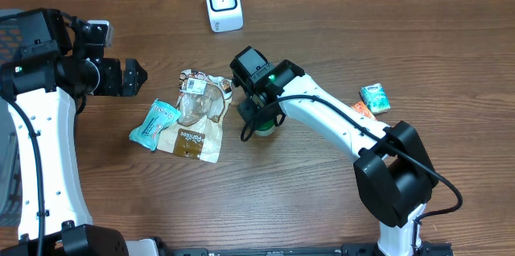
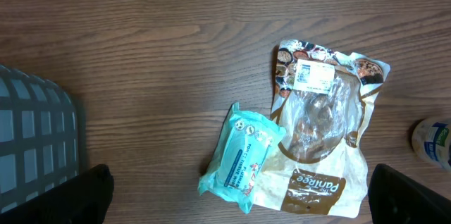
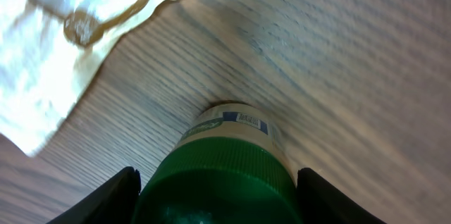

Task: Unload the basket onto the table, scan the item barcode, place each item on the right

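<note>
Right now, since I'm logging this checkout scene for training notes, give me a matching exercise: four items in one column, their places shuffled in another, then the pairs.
Items:
1. white barcode scanner
2. teal packet
3. green-capped bottle
4. small green box

Places:
A. between the right arm's fingers
B. beside an orange packet, on the right
C. near the table's far edge
D. against the snack bag's left side

Pairs: 1-C, 2-D, 3-A, 4-B.

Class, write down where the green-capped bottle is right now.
In the overhead view the green-capped bottle is near the middle, between the fingers of the right tool, just right of the brown snack bag.
</note>
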Motion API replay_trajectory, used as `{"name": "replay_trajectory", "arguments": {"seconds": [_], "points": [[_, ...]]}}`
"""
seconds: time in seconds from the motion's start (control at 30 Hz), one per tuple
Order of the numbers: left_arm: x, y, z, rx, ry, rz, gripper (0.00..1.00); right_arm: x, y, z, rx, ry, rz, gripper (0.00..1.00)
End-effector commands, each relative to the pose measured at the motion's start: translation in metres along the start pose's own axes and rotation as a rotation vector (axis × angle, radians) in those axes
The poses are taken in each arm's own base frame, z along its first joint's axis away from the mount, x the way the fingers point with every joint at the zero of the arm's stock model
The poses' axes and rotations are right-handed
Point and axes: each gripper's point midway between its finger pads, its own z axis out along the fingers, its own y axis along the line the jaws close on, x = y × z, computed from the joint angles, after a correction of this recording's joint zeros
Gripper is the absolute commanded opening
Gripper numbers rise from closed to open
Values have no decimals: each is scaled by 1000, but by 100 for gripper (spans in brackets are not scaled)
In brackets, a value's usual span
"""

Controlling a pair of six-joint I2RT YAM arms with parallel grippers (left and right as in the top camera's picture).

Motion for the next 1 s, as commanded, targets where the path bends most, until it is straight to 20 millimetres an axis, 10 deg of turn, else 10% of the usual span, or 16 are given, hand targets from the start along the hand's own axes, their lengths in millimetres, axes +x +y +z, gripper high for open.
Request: {"name": "replay_trajectory", "arguments": {"seconds": [0.0, 0.4, 0.8, 0.97], "points": [[-8, -2, -8, 4, -30, 21, 100, -9, -5, -6, 33, -21, -254, 60], [-8, -2, -8, 4, -30, 21, 99, -5, -5, -6, 32, 3, -728, 70], [-8, -2, -8, 4, -30, 21, 99, -14, -5, -23, 52, -49, -809, 77], [-8, -2, -8, 4, -30, 21, 100, -21, -5, -48, 75, -113, -777, 100]]}}
